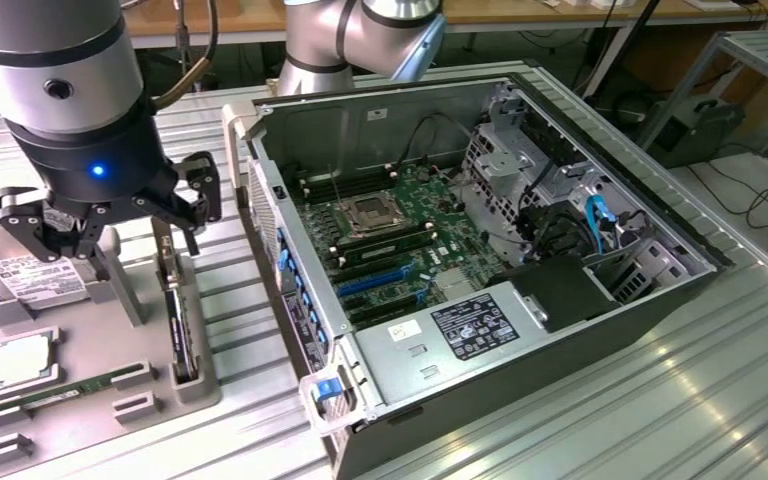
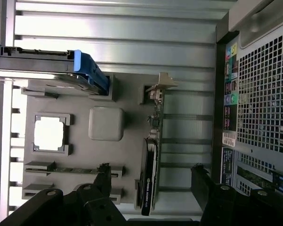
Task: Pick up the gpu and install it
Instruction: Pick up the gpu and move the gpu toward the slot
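Observation:
The gpu stands on its edge in a slot of the grey parts tray, a dark card with a silver bracket at one end. My gripper hangs open above the tray, a little above and beside the card. In the wrist view the gpu lies straight below, between my two black fingertips, and my gripper holds nothing. The open computer case stands at the exterior view's right, its motherboard showing blue expansion slots.
The tray also carries a silver hard drive with blue rails, a processor, a green memory stick and a grey upright post. The case's rear panel sits close beside the tray. Ribbed metal table surrounds everything.

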`<move>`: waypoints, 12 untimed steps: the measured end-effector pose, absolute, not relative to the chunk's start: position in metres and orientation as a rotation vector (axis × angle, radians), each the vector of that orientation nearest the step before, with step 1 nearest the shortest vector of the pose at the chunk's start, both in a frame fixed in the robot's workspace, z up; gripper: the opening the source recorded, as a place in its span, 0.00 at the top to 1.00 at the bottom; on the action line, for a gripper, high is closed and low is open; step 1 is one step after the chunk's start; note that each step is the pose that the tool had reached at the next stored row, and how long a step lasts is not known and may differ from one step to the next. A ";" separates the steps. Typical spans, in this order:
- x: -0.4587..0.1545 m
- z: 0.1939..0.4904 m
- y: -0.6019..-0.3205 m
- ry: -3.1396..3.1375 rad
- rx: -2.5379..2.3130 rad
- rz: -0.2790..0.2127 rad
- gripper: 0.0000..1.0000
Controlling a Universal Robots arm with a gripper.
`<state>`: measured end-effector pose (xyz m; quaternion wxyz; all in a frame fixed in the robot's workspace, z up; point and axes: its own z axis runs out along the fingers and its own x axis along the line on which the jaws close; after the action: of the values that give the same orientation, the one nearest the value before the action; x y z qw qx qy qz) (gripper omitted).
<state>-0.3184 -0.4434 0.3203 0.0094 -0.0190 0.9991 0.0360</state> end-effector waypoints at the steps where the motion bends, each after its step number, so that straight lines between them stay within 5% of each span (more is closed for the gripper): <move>1: -0.318 0.318 -0.443 3.120 -0.060 0.113 0.22; 12: -0.318 0.294 -0.445 3.120 -0.057 0.112 0.22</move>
<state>-0.3184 -0.4455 0.2944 0.0094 -0.0184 0.9991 0.0359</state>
